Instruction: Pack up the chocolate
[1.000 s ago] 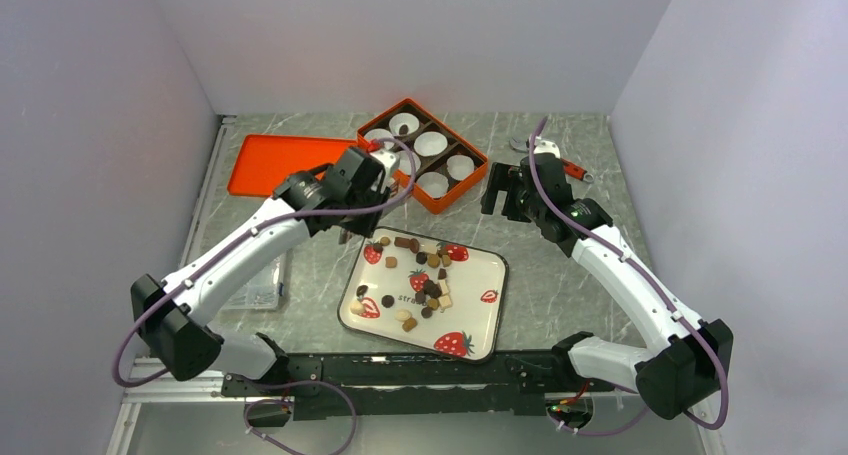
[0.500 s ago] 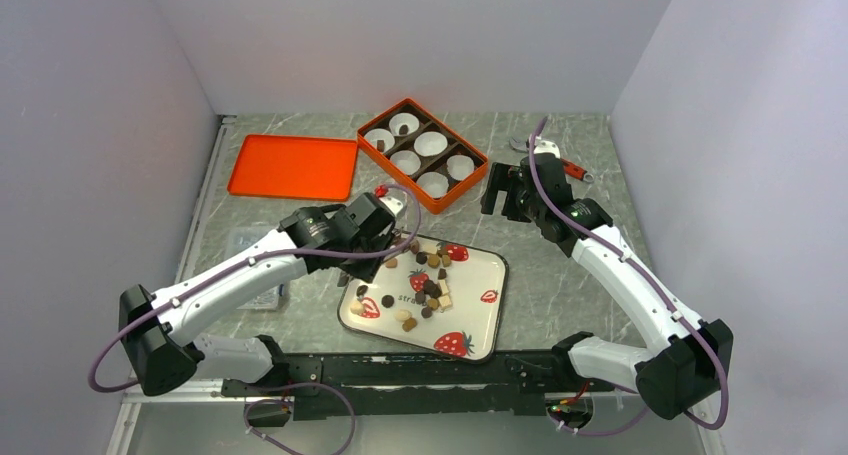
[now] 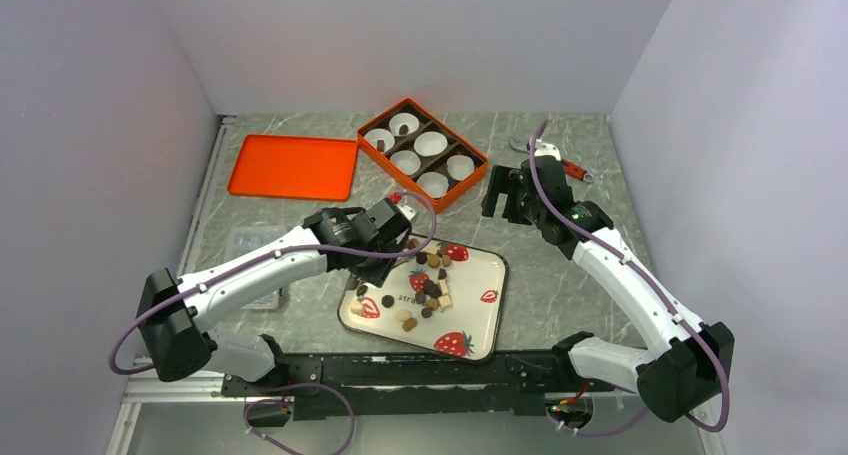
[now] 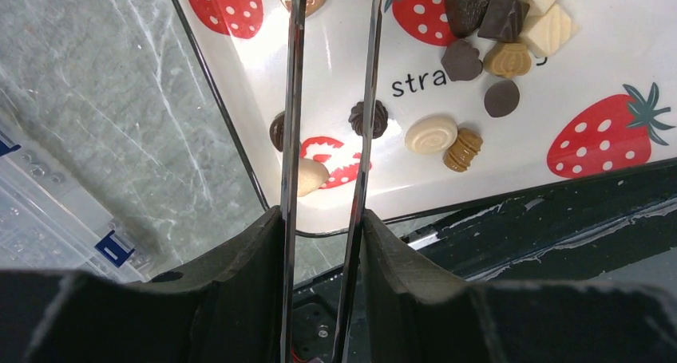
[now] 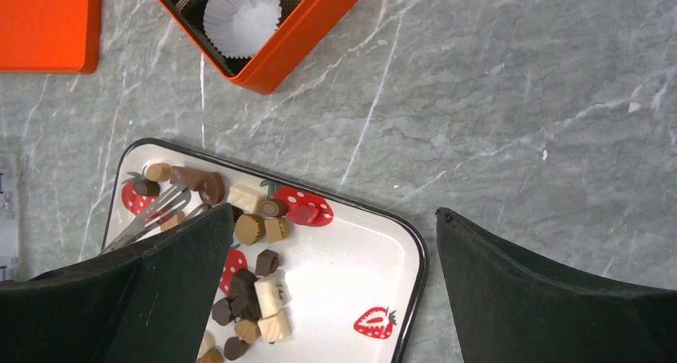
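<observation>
- We judge the packing barely begun. Nearly all the chocolate lies loose on the tray, mostly in its far half.
- The box sits at 12 o'clock from the tray, its left corner touching the lid, with six cups in it.
- The two cups at the box's 10 and 11 o'clock seem to hold a dark piece each. The other four look bare, so most of the job is left.
- The lid lies flat at 10 o'clock from the tray, so the box is not yet closed.
- The left gripper is partly closed on a pair of tongs, clamping both blades between its jaws.
- The tong tips reach the tray's 11 o'clock corner, among the pieces there. We cannot tell whether they have hold of one.
- The left arm stretches from its base at 7 o'clock across to that corner, wrist bent down over the tray.
- The right gripper is spread wide with nothing in it. It hangs over the table at 1 o'clock from the tray, just beside the box's 4 o'clock side, its arm reaching out from 5 o'clock.
</observation>
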Controlling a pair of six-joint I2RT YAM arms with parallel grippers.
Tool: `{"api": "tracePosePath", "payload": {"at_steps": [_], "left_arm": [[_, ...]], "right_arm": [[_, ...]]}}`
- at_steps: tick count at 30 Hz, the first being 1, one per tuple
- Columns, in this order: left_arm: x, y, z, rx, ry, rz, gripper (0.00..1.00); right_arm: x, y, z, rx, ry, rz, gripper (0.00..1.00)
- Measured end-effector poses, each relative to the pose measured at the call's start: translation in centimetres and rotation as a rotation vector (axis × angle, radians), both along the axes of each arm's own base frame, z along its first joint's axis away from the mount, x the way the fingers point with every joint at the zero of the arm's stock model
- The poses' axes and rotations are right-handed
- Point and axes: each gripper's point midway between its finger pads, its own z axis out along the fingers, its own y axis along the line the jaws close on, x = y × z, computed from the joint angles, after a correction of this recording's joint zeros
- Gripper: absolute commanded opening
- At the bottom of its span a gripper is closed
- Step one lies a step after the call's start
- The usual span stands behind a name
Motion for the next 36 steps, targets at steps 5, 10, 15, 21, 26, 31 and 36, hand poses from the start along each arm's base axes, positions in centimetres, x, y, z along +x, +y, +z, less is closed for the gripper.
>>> {"api": "tracePosePath", "payload": {"at_steps": [5,10,15,21,26,31,36], "left_arm": [[0.3,-0.5,-0.3,-0.005,-0.003,-0.002,0.42],[0.4,-0.8,-0.6,-0.004,-0.002,-0.005,0.42],[0.6,-1.1,-1.4,0.016,0.012,-0.005,0.41],[0.7,-1.2,-1.9,0.028,0.020,-0.005,0.41],[0.7,-1.2,-1.9,0.031,0.020,-0.004,0.41],[0.7,-0.9,-1.9,0.042,0.019,-0.001,0.41],[0.6,-0.6,-1.6,0.046,0.012,0.002,0.41]], "right_arm": [[-0.1,-0.1,0.2,0.001,-0.007,-0.002,1.00],[-0.1,-0.1,0.0,0.000,-0.004,-0.003,1.00],[-0.2,-0.2,-0.2,-0.003,0.000,-0.004,1.00],[-0.2,-0.3,-0.2,-0.004,0.001,-0.006,1.00],[-0.2,-0.3,-0.2,-0.004,0.001,-0.007,1.00],[-0.2,-0.3,-0.2,-0.004,0.001,-0.007,1.00],[-0.2,-0.3,-0.2,-0.004,0.001,-0.007,1.00]]}}
